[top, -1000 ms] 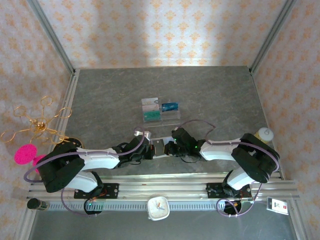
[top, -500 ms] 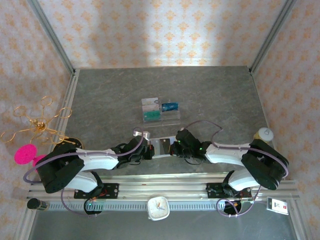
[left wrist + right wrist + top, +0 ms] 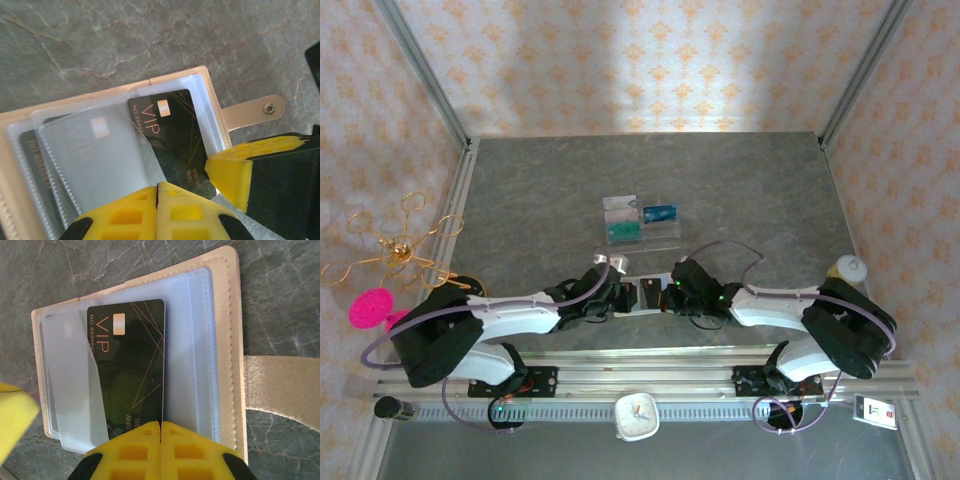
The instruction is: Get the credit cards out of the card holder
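The beige card holder (image 3: pixel 645 294) lies open near the table's front edge, between my two grippers. In the left wrist view its snap tab (image 3: pixel 250 109) points right, and its clear sleeves hold a pale grey credit card (image 3: pixel 95 160). A black VIP credit card (image 3: pixel 130 370) lies partly out of the sleeves. My right gripper (image 3: pixel 160 426) is shut on that card's near end. My left gripper (image 3: pixel 157 186) is shut where the edge of a lifted clear sleeve (image 3: pixel 75 385) meets its tips. In the top view the left gripper (image 3: pixel 618 300) and right gripper (image 3: pixel 668 298) flank the holder.
A clear acrylic tray (image 3: pixel 640 222) with several cards stands farther back at mid-table. A gold wire ornament (image 3: pixel 395 250) and a pink disc (image 3: pixel 370 308) sit off the left edge. A cream jar (image 3: pixel 848 268) is at the right, and a white tub (image 3: pixel 637 415) below the rail.
The right forearm has shifted right and its gripper now sits at the holder's right side. The left gripper has edged forward and to the right. The holder stays between them.
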`<state>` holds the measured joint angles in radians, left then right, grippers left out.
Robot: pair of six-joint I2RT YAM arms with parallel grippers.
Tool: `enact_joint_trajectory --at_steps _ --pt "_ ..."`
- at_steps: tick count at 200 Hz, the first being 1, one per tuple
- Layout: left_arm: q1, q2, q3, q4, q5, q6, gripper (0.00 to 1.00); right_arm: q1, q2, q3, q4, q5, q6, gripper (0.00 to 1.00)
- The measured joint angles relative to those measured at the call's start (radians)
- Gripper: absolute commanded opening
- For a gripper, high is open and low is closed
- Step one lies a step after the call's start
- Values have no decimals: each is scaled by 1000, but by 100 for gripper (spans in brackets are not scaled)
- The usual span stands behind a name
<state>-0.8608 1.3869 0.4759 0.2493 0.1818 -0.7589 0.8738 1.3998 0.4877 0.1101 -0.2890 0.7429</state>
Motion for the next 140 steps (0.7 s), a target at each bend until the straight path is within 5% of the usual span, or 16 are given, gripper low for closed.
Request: enact_joint_trajectory --at_steps 26,49,70,107,140 --pt "-3 74 8 11 21 2 7 0 0 0 4 -7 -10 0" --pt "-3 112 33 20 27 8 3 0 0 0 6 -11 -14 24" --pt "-3 128 40 29 28 9 0 -1 1 -2 28 -19 -14 31" --pt "-3 138 40 44 35 17 0 -16 25 -5 80 -45 -10 27" --pt "-3 145 40 55 47 29 0 -25 48 -5 105 -53 -6 7"
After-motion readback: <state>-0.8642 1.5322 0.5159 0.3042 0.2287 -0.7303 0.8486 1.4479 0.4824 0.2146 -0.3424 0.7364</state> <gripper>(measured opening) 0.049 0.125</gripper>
